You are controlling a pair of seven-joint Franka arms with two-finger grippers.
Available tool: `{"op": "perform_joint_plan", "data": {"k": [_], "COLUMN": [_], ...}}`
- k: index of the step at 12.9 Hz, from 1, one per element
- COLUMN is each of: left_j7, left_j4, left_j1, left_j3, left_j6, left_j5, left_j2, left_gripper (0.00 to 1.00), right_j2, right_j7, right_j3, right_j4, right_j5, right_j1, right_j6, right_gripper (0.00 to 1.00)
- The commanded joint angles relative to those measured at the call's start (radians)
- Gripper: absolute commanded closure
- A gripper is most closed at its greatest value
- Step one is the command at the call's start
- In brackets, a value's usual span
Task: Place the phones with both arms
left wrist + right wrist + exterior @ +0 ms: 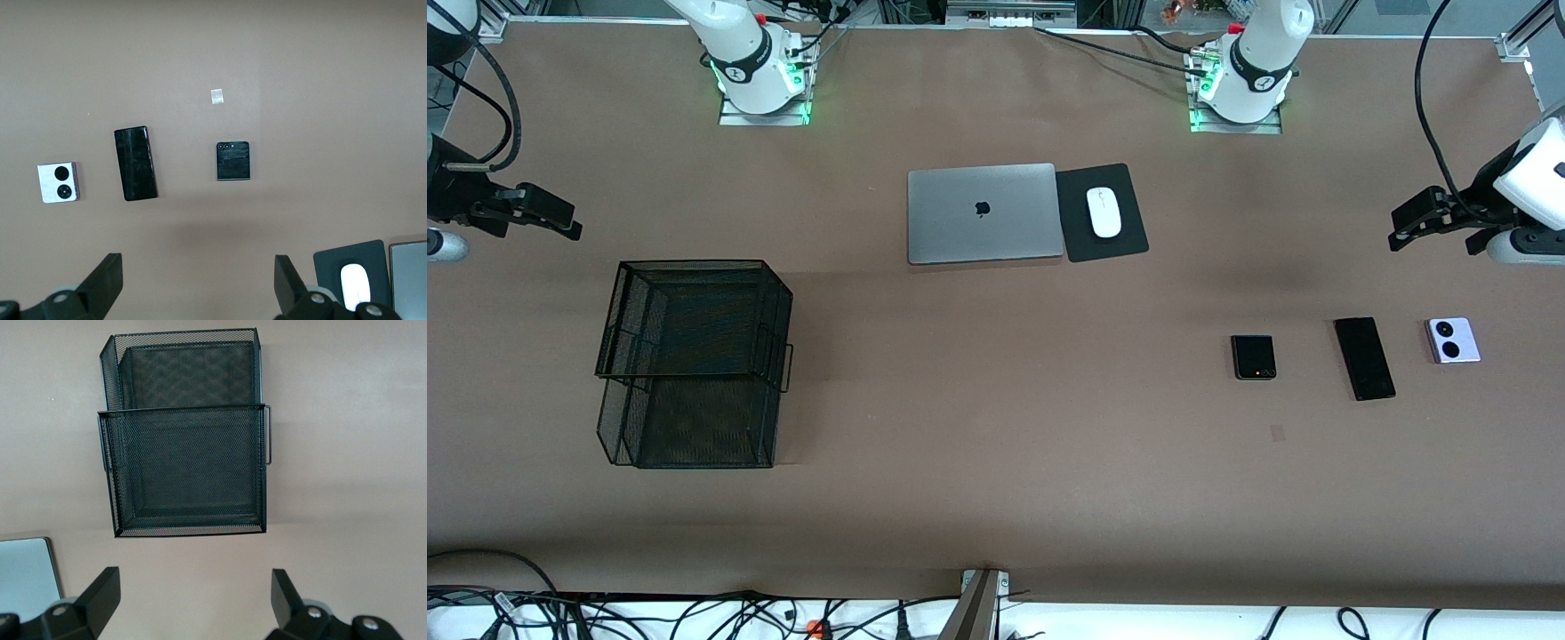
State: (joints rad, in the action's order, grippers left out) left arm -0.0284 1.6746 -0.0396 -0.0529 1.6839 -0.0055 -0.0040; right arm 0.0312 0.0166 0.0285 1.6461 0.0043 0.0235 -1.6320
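Observation:
Three phones lie in a row on the brown table toward the left arm's end: a small black flip phone (pixel 1253 356), a long black slab phone (pixel 1364 358) and a lilac-white flip phone with two black circles (pixel 1454 340). The left wrist view shows all three: the black flip phone (pixel 233 160), the slab phone (pixel 135 163) and the lilac-white flip phone (pixel 59 182). My left gripper (pixel 1400 229) (pixel 198 280) hangs open and empty, high at the table's end above the phones' area. My right gripper (pixel 565 222) (pixel 195 597) hangs open and empty over the other end.
A black two-tier wire mesh basket (pixel 694 264) (pixel 180 412) stands toward the right arm's end. A closed grey laptop (pixel 983 213), a black mouse pad (pixel 1125 236) and a white mouse (pixel 1104 212) lie mid-table near the bases. A small tape mark (pixel 1277 433) lies nearer the camera than the black flip phone.

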Motion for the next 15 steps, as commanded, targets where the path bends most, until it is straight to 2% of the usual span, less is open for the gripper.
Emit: {"op": "perform_joint_plan", "data": {"k": [1, 11, 15], "left_j7": [-0.021, -0.019, -0.018], "left_j4": [-0.044, -0.044, -0.038], "left_j1": [-0.006, -0.006, 0.007], "left_j3": [-0.001, -0.001, -0.005], "left_j6": [-0.032, -0.038, -0.082], "left_j5": [0.019, 0.022, 0.022], "left_j2": [0.022, 0.035, 0.068], "left_gripper": [0.0, 0.0, 0.0], "right_j2": [-0.007, -0.007, -0.007], "right_j7": [0.016, 0.016, 0.016], "right_j3": [0.001, 0.001, 0.001], "right_j4": [-0.011, -0.011, -0.011], "right_j5": [0.017, 0.016, 0.016], "right_j1": [0.006, 0.006, 0.006], "right_j6": [0.012, 0.012, 0.012], "right_gripper": [0.0, 0.0, 0.0]}}
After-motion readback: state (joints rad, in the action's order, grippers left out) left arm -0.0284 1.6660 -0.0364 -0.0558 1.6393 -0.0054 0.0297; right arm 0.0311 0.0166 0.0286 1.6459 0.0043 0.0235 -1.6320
